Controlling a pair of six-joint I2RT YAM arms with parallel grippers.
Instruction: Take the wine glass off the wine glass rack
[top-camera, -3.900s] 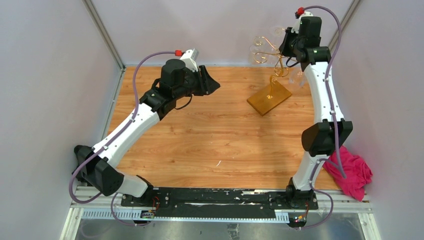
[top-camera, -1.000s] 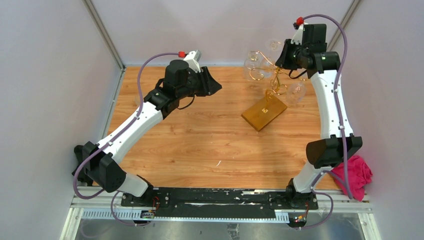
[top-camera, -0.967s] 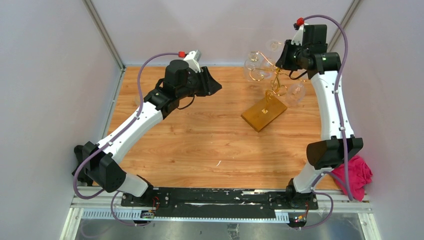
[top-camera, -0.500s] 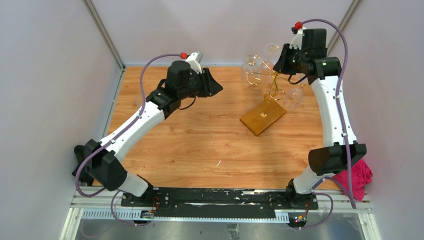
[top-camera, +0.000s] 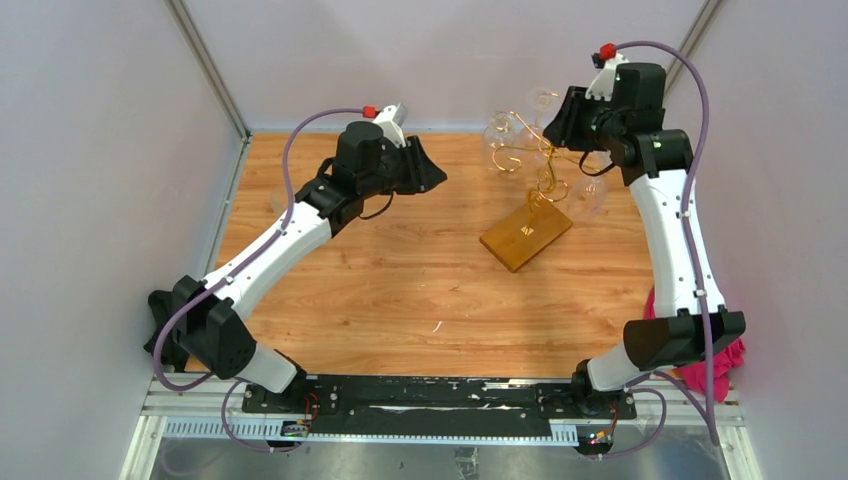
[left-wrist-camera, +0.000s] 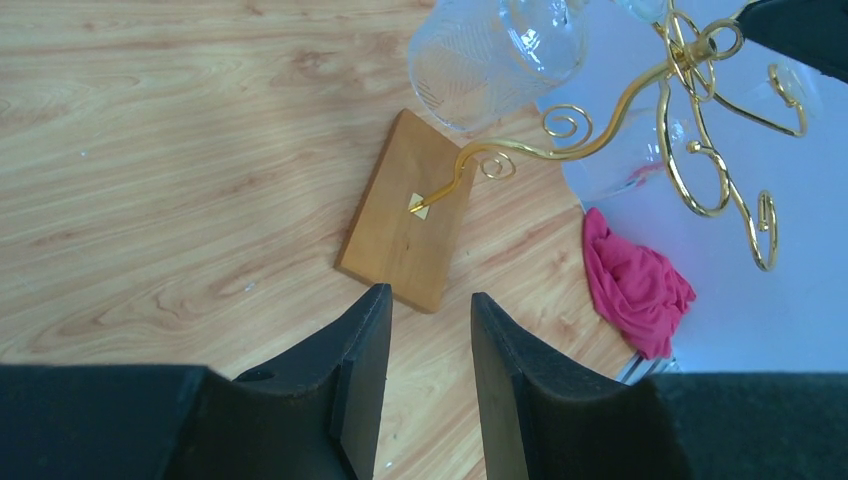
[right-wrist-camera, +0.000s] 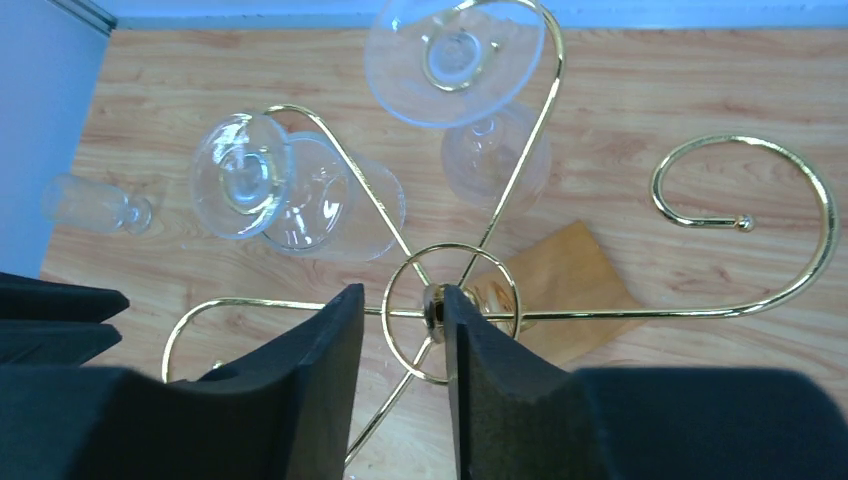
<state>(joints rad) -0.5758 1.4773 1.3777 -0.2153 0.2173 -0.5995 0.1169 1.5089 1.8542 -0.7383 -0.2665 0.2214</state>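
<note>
Top: rack (top-camera: 525, 233) stands back right on the counter (top-camera: 400, 280). Right gripper (top-camera: 556, 122) is at its top, left gripper (top-camera: 432, 172) well apart to the left.

Left wrist: left gripper open, empty (rack beyond, glass (left-wrist-camera: 495, 50) hanging off it).

Right wrist: right gripper open, fingers (right-wrist-camera: 340, 340) either side of the rack's top knob. Glasses (right-wrist-camera: 455, 55) hang upside down on the curled arms.
</note>
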